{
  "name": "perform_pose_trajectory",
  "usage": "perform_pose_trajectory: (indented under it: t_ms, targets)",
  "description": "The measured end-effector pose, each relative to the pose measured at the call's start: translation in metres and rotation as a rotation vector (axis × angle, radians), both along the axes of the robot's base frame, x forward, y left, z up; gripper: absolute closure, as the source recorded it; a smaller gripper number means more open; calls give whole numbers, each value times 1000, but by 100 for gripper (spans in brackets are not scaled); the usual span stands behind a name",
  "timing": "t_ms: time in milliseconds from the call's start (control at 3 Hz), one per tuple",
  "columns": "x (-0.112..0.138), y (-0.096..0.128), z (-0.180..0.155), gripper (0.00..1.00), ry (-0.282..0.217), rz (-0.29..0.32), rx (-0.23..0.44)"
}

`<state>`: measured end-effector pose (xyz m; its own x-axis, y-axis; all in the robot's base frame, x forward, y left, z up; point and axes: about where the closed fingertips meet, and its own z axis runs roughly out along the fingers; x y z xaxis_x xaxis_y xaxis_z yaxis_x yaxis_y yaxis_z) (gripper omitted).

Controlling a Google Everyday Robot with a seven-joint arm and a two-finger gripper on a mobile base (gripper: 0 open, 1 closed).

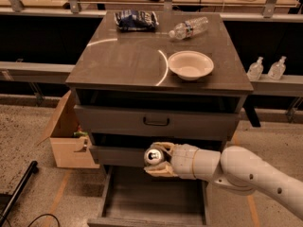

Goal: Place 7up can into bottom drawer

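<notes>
One 7up can (154,155) sat clamped between the two tan fingers (163,147) of the gripper (157,159), one finger on its far side and one on its near side. The can was roughly upright, its silver top and pull tab turned upward. The white arm (255,171) reached in from the right. Can and gripper hung over the far part of the bottom drawer (151,195), which stood pulled out toward the near side; the can was up off its grey floor, level with the closed drawer front just above. Higher up was the drawer with the black handle (156,122). On the cabinet top (128,56) stood a white bowl (191,64), with a clear water bottle (189,28) lying at the far edge and a dark snack bag (136,19) to its left. A cardboard box (66,138) sat on the floor at the left.
</notes>
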<state>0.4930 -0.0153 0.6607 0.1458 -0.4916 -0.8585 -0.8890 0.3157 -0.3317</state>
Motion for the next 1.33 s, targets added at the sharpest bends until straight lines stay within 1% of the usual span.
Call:
perform_pose_trajectory:
  t_ms: [333,667,1000,1333]
  targets:
    - [8,0,-62,100,20,25,65]
    - [8,0,-62,100,20,24,65]
    - [6,1,-79,100,21,-1,58]
    - [7,6,-128,100,-1,10,38]
